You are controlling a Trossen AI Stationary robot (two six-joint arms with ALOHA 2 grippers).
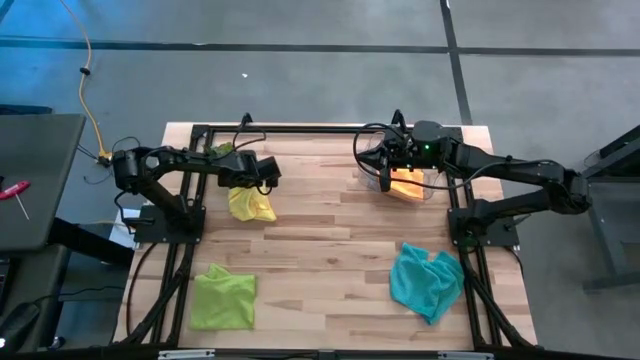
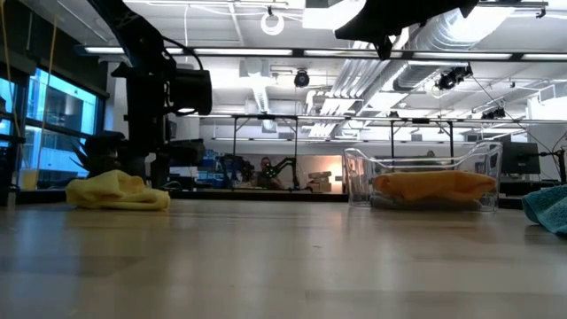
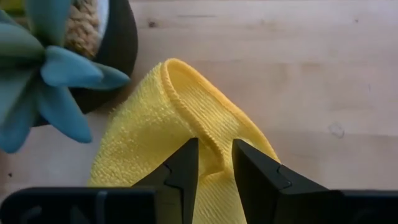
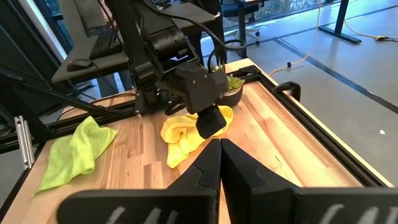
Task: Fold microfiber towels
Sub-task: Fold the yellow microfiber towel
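Two claws work the counter point(image 1: 330, 240): at the far left, the left claw point(image 3: 214, 165) holds its open fingers around a raised fold of the yellow towel point(image 1: 250, 204). Lime green towel point(image 1: 223, 296) lies near-left, teal towel point(image 1: 426, 282) near-right. Right claw point(image 4: 219, 163), fingers together, hangs over the clear bin point(image 1: 425, 188) holding the orange towel point(image 1: 406, 185), far right.

desk point(image 1: 330, 250): pale wooden planks with a dark metal frame along its edges, standing on a grey floor.
plant point(image 3: 43, 74): small, with thick blue-green pointed leaves, in a dark round pot with pale pebbles, near the desk's far left corner.
clear bin point(image 2: 423, 182): see-through plastic, open at the top, on the far right part of the desk.
yellow cable point(image 1: 90, 90): runs across the floor beyond the desk's left side.
side table point(image 1: 35, 180): dark, left of the desk, with a red-handled tool point(image 1: 14, 192) lying on it.
room behind: bright ceiling lights, ducts, metal stands.
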